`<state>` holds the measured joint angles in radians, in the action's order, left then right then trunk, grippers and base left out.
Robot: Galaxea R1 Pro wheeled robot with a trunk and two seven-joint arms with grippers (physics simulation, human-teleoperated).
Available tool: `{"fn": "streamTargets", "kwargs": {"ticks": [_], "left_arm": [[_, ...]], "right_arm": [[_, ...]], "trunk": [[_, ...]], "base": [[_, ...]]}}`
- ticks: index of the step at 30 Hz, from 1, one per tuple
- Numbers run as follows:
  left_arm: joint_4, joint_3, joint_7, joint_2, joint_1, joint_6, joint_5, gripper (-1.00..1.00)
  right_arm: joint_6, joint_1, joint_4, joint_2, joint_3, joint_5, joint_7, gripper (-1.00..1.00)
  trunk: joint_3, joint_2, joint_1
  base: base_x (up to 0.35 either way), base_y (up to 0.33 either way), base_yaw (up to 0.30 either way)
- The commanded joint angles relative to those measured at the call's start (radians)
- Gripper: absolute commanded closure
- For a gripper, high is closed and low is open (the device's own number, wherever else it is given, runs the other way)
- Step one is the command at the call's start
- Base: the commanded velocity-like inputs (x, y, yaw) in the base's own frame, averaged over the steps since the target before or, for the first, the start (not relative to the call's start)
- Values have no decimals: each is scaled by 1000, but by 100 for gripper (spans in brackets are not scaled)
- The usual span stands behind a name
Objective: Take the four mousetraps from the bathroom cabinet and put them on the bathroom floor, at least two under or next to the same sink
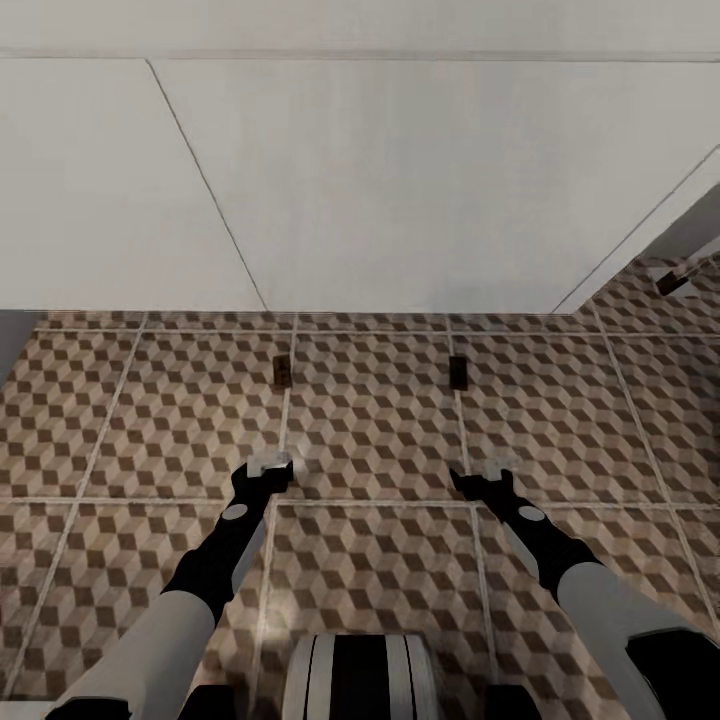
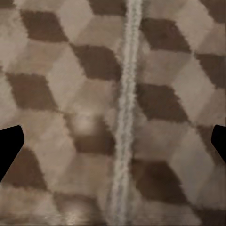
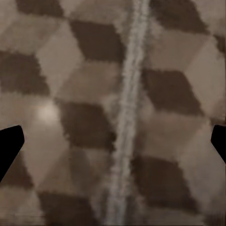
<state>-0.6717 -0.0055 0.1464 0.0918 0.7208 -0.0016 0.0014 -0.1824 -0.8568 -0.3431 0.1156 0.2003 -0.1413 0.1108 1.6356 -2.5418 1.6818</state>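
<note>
Left gripper (image 1: 270,466): fingers spread wide, empty, well above the bathroom floor (image 1: 380,440). Beyond it lies one mousetrap (image 1: 282,371) on a grout line by the white vanity front (image 1: 400,190). A second mousetrap (image 1: 458,372) lies beyond your right gripper (image 1: 480,478), also wide open and empty. Both traps look light, stiff, thin; pinch across the narrow width, fingers nearly grazing tile.

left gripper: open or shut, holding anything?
Open and empty. In the left wrist view the fingertips sit at opposite edges with only bathroom floor between them. Head view shows the left gripper well above the tiles.
</note>
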Motion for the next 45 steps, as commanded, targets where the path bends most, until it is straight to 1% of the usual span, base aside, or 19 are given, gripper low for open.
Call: {"fn": "streamTargets", "kwargs": {"ticks": [1, 9, 21, 45], "left_arm": [[0, -1, 4, 0, 0, 0, 0, -100], [7, -2, 3, 0, 0, 1, 0, -100], [42, -9, 3, 0, 0, -1, 0, -100], [47, -11, 2, 0, 0, 0, 0, -100]], "right_arm": [[-4, -1, 1, 1, 5, -11, 3, -100], [-3, -1, 1, 0, 6, -10, 4, -100], [-4, -1, 1, 0, 7, -9, 3, -100], [-6, -1, 1, 1, 7, -8, 4, -100]], "trunk": [[0, 0, -1], [0, 0, -1], [0, 0, -1], [0, 0, -1]], "base": [[-341, 0, 0], [-341, 0, 0], [-301, -5, 0], [-23, -2, 0]]}}
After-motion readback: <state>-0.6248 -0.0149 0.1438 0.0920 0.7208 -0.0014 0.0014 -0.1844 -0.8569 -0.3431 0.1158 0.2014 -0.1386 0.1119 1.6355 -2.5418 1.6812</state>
